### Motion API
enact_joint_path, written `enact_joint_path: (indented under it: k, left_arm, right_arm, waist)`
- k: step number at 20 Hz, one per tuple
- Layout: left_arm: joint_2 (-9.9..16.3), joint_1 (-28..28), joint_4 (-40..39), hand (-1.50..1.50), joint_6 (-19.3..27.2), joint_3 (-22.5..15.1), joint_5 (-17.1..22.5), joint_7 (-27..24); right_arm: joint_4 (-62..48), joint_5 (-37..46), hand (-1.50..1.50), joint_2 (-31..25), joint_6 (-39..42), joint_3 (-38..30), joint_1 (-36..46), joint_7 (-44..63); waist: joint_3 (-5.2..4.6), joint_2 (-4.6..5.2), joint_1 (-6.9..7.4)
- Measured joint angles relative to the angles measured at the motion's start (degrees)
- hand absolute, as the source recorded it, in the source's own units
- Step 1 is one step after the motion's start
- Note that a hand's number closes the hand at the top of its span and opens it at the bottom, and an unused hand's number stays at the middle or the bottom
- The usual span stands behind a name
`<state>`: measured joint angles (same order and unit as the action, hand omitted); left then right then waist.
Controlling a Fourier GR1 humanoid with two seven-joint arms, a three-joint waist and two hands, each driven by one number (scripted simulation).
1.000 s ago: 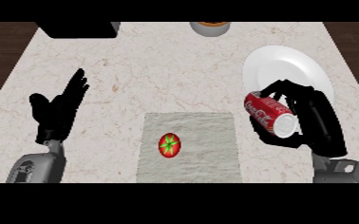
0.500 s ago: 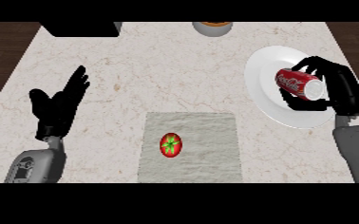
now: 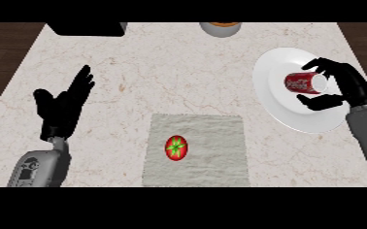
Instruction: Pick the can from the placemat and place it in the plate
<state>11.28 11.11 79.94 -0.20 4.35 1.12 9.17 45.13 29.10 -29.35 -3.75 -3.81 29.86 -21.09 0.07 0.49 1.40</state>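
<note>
The red cylindrical can (image 3: 302, 83) lies on its side over the smooth round white plate (image 3: 279, 107), its pale end facing the right hand (image 3: 342, 86), whose black fingers and thumb curl around it. The left hand (image 3: 63, 105) rests open at the view's left, fingers straight. On the marbled counter (image 3: 158, 63), a coarse grey rectangular placemat (image 3: 215, 145) carries a glossy red tomato (image 3: 175, 148) with a green star-shaped stem.

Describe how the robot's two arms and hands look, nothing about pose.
Both hands, the left hand and the right hand, are matte black with slim jointed fingers. The forearms are grey; the left one shows a pale casing with small dark markings near the wrist.
</note>
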Motion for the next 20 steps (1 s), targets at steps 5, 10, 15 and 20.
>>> enact_joint_path:
  k: [5,10,15,20]
  left_arm:
    - [-0.56,-1.02,0.66,0.0,0.36,-0.54,-0.87,-0.38]
    - [-0.19,-0.21,-1.17,0.0,0.14,0.6,-0.46,-0.91]
    - [0.05,-1.94,0.33,0.0,-0.02,0.68,-0.47,-0.61]
    - [0.4,-1.96,0.43,0.0,-0.36,1.24,-0.14,-0.4]
  right_arm:
    - [-12.55,0.28,-1.5,-0.85,1.64,-1.43,5.43,-10.63]
    - [-13.08,-3.88,-1.5,-0.07,2.74,-4.9,7.34,-20.31]
    - [-10.05,-11.59,-1.5,-0.09,12.5,-8.96,7.46,-25.23]
    - [-10.41,-18.41,-1.5,-1.14,23.25,-12.46,7.47,-18.76]
  waist:
    - [0.05,0.04,0.17]
    - [0.03,-0.15,-0.48]
    - [-0.04,-0.59,-1.25]
    - [-0.09,-0.65,-1.65]
